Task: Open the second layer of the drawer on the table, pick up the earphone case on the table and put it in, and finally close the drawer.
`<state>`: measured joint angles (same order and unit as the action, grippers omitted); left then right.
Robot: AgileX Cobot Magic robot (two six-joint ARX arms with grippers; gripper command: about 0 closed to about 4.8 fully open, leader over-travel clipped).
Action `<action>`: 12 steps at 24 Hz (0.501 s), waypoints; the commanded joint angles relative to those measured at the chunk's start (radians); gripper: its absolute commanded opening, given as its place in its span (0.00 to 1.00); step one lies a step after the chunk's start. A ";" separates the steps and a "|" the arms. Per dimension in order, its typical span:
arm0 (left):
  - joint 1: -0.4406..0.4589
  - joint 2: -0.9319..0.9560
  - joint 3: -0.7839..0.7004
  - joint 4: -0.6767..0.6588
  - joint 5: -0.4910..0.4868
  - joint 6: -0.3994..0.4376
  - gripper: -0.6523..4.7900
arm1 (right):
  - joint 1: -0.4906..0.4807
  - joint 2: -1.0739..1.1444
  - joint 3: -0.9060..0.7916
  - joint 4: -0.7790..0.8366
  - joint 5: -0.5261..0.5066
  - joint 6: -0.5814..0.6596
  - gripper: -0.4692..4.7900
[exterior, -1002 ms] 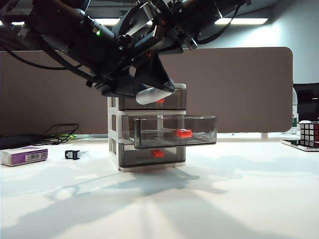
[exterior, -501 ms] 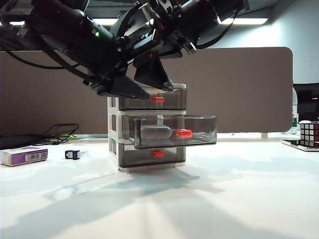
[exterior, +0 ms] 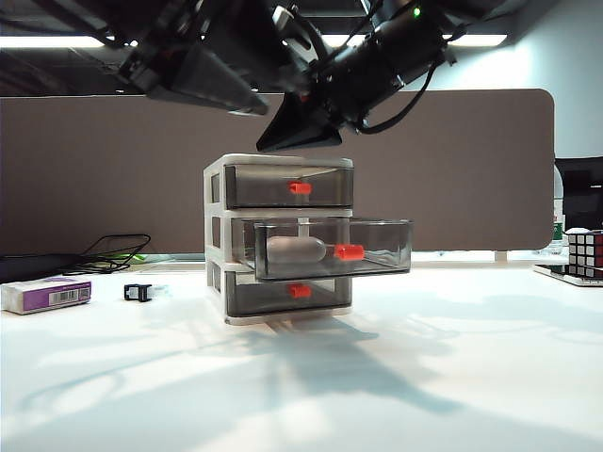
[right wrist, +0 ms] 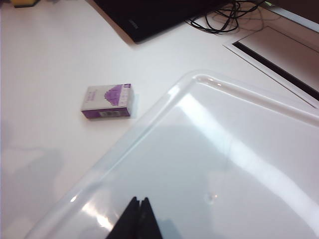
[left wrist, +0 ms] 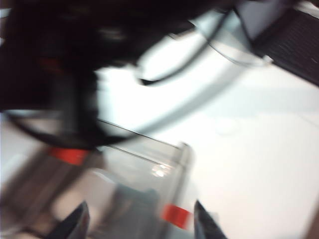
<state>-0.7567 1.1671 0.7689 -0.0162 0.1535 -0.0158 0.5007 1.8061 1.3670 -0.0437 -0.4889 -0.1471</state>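
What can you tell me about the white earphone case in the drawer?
The earphone case is a smooth, glossy white oblong with rounded ends. It lies on its side inside the pulled-out second layer of the drawer, looking greyish through the smoky tray wall, beside the red-orange handle. Only the tray touches it; both grippers are above, clear of it.

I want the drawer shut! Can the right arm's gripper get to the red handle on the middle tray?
Probably yes. The right gripper, shut, hangs above the drawer; the second layer sticks out with its handle uncovered. The left gripper is up high, too.
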 commanded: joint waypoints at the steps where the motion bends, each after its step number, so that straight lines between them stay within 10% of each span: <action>1: -0.055 0.007 -0.002 -0.028 0.003 0.008 0.61 | 0.001 0.007 0.005 0.051 0.000 0.012 0.08; 12: -0.128 0.200 -0.040 0.142 -0.037 0.000 0.55 | -0.001 0.015 0.006 0.070 0.001 0.018 0.08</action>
<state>-0.8852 1.3506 0.7246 0.0902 0.1158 -0.0162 0.5007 1.8252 1.3678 0.0101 -0.4885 -0.1345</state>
